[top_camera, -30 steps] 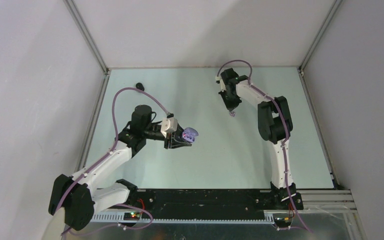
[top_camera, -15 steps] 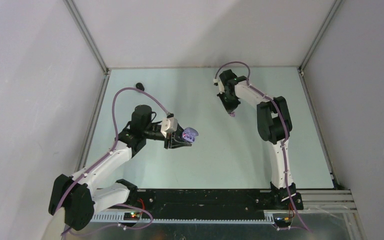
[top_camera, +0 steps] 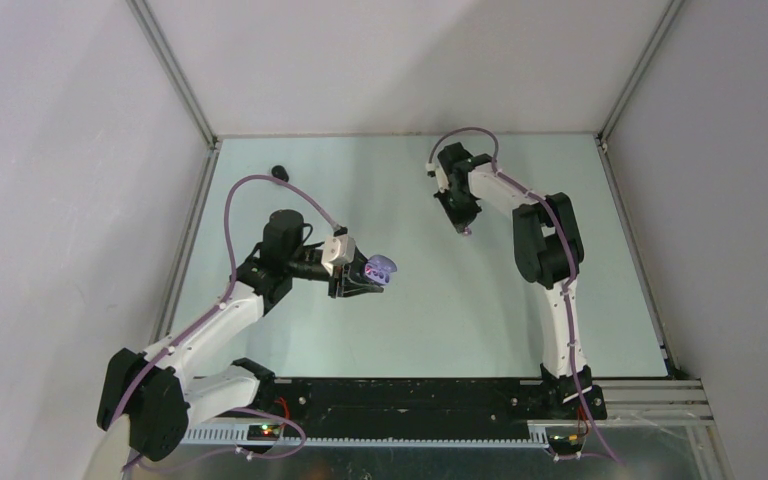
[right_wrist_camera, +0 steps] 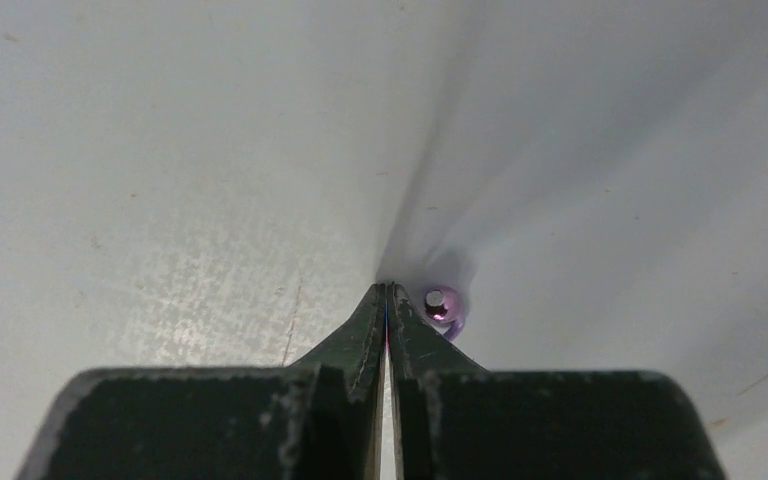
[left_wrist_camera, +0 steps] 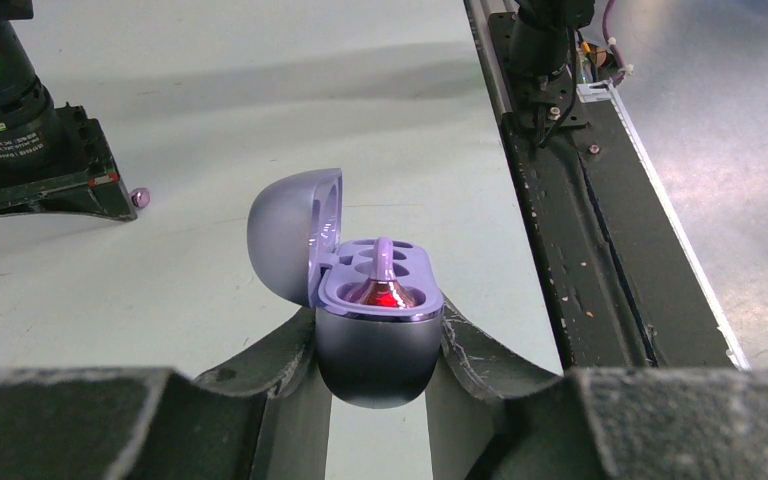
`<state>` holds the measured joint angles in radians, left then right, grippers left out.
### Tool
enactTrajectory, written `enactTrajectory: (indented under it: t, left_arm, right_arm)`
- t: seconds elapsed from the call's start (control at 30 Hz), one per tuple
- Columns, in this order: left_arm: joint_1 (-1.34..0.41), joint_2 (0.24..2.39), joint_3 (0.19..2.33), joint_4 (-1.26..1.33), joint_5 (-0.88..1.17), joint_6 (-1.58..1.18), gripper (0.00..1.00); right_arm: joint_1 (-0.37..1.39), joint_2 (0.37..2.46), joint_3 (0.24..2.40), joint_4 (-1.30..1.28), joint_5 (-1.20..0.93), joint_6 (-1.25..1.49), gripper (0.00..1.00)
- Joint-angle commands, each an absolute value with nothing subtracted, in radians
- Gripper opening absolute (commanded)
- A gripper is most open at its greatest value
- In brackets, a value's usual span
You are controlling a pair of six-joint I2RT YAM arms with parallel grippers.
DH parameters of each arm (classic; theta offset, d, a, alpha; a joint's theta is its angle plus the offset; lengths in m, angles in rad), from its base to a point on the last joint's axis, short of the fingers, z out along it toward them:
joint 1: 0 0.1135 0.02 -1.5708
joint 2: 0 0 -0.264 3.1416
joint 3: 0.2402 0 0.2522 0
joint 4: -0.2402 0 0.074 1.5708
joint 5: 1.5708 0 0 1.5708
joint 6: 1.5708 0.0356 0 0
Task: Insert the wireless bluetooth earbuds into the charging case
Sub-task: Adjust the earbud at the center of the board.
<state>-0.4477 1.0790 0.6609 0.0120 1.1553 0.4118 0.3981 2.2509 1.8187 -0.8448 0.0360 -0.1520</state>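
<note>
While a tiny rounded pale purple earbud (right_wrist_camera: 441,305) lies loose on the pale grey-green tabletop (right_wrist_camera: 160,150), a second pale purple bud (left_wrist_camera: 384,265) stands stem-up in a well of the glossy lavender charging case (left_wrist_camera: 370,358), with a red glow at its foot. The case's domed lid is hinged open towards the back. The left tool (left_wrist_camera: 376,345) is clamped on the case's lower body, one dark finger on each side, and holds it clear of the tabletop near the left middle. The loose bud sits just beside the tips of the right tool (right_wrist_camera: 387,290), on their right-hand side in the wrist view. That tool's two black fingers are pressed together with nothing between them. It points down at the far middle of the tabletop, well apart from the case. A small dark object (top_camera: 280,173), too small to identify, rests near the far left edge.
</note>
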Motion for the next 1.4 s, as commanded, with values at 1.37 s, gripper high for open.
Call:
enactTrajectory:
  t: [1.37]
  left_arm:
    - [-0.461, 1.092, 0.678, 0.018, 1.163, 0.439, 0.0]
  right_arm:
    - [0.043, 2.227, 1.69, -0.793, -0.609, 0.186, 0.25]
